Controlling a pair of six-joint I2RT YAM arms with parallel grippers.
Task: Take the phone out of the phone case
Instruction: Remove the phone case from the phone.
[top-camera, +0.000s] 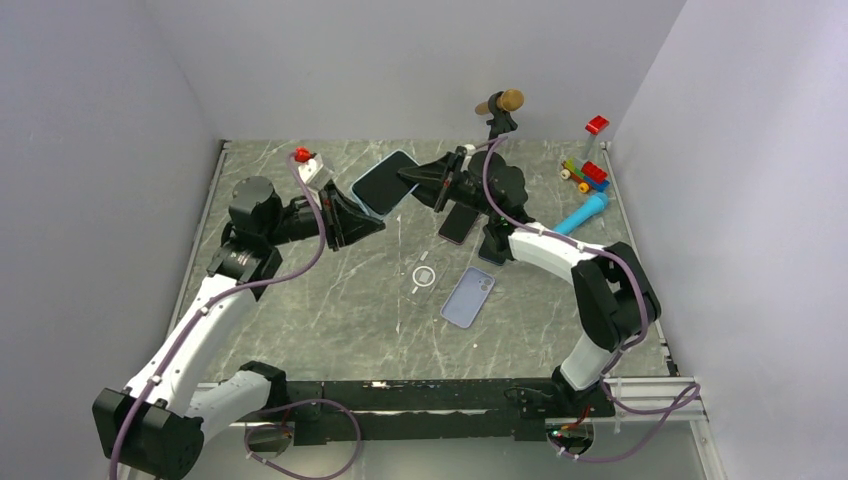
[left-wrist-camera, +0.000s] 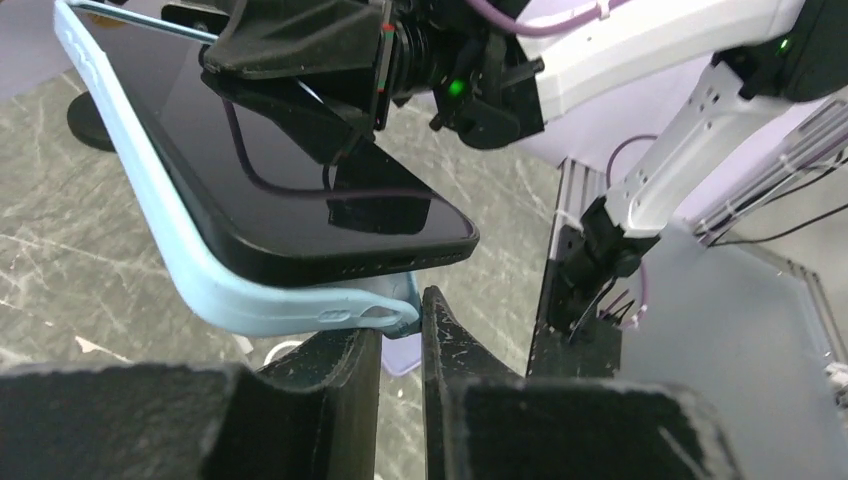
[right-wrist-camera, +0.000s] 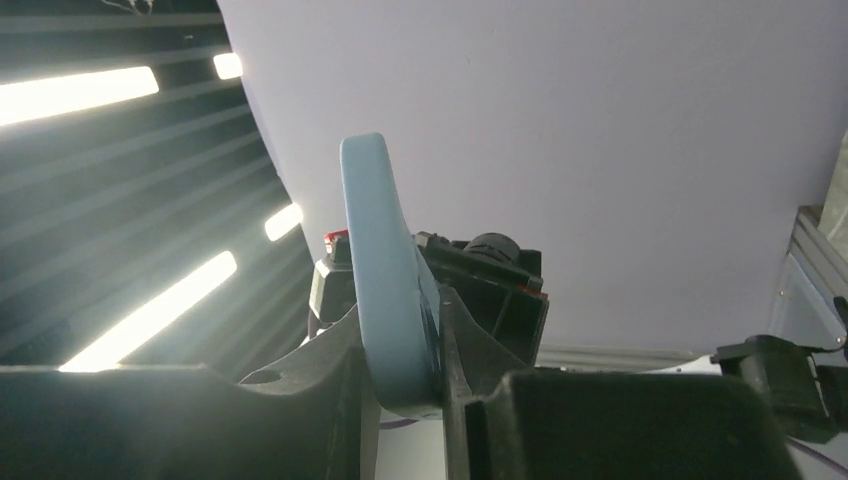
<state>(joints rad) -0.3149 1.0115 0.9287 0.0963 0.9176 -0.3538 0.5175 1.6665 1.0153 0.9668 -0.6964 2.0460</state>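
**Phone half out of the case, both your grippers on it**

You had the phone (top-camera: 385, 180) held up off the table (top-camera: 330, 320), toward the back and between the two arms.

Your left gripper (top-camera: 370, 218) was on the near-left corner and your right gripper (top-camera: 408, 178) on the opposite edge.

From the left wrist cam:
- The black phone (left-wrist-camera: 300, 170) sat lifted clear of the light-blue case (left-wrist-camera: 250, 300) along its bottom edge, with the port holes showing.
- The case lip curled away underneath that edge.
- The left gripper (left-wrist-camera: 402, 320) was pinched nearly shut, with the case's corner lip caught at the top of the gap.
- At the far end the phone sat inside the case, and your right gripper was clamped there with one finger flat on the screen.

The right wrist cam showed the case (right-wrist-camera: 385, 250) edge-on, squeezed tight in the right gripper (right-wrist-camera: 400, 310).

Other stuff on the table:
- a dark phone (top-camera: 458, 222) just under the right arm
- a lilac phone (top-camera: 468, 297) case nearer the front
- a small ring (top-camera: 424, 275) beside the lilac phone case
- some toys (top-camera: 588, 178) well off in the back right corner
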